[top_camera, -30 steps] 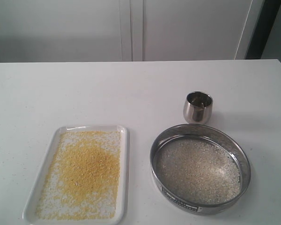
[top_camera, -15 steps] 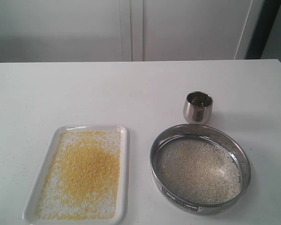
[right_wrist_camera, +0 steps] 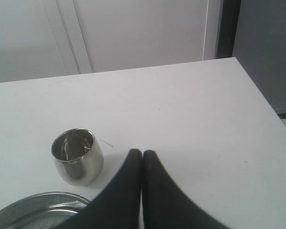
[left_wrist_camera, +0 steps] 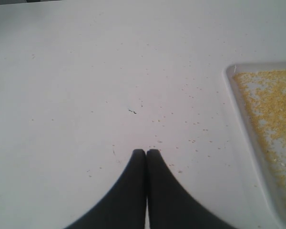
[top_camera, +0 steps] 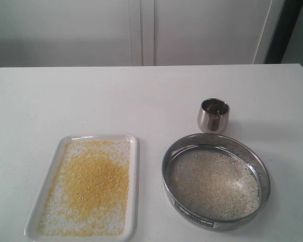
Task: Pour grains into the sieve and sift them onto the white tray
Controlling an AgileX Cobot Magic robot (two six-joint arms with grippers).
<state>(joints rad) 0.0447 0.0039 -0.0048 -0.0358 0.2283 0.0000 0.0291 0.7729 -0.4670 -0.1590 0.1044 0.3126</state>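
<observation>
On the table (top_camera: 91, 96), is anything actually changing over this last second? I'm flipping between the shots and I'm not seeing a single difference. (meshhead)

Nope, nothing is moving. Everything is sitting exactly where it was a second ago. I'm reading that as the job being basically finished rather than stalled. The fine yellow grains (top_camera: 93, 184) are lying spread over the white tray (top_camera: 135, 181), and only the bigger whitish grains (top_camera: 214, 184) are sitting on the mesh of the sieve (top_camera: 166, 169). The sieve is resting flat on the table at 3 o'clock of the tray, near it but not touching, so nothing is dropping through onto the tray now. The steel cup (top_camera: 213, 117) is standing upright at 12 o'clock of the sieve, just beside its rim, and it's looking empty to me.

Orientation-wise, the tray's long axis is running 6 to 12 o'clock in the exterior view, leaning a touch toward 1. The sieve is round, so no long axis there. Its open side is facing up and its label strip (top_camera: 194, 216) is facing roughly 6 o'clock.

Both arms are staying out of the exterior view. The left gripper (left_wrist_camera: 146, 152) is hovering over bare table with a corner of the tray near it, fingers pressed together and holding nothing. The right gripper (right_wrist_camera: 142, 152) is doing the same near the cup, closed on nothing. A few stray grains (left_wrist_camera: 190, 129) are lying on the table by the tray. (sift_happens)
</observation>
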